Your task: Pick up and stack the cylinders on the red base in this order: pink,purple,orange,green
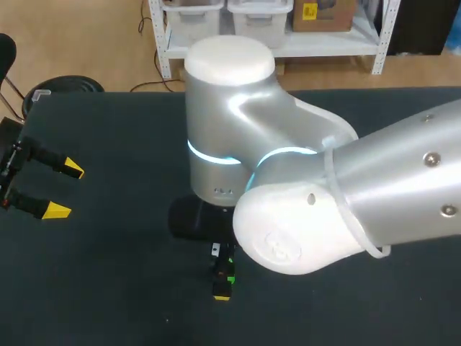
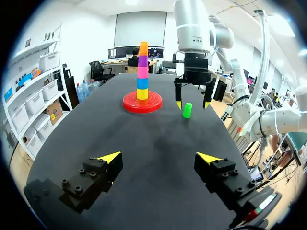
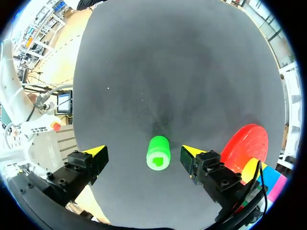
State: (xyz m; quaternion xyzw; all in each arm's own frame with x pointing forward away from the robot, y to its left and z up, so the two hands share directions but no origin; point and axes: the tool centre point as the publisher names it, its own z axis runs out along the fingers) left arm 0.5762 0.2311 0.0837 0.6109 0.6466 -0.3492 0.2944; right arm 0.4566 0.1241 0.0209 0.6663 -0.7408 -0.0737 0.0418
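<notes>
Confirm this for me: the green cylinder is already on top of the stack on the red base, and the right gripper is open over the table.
Not right. The green cylinder is not on the stack. The left wrist view shows it on the table beside the red base, and the orange cylinder tops the stack. The right gripper is open over the table, as you said.
</notes>
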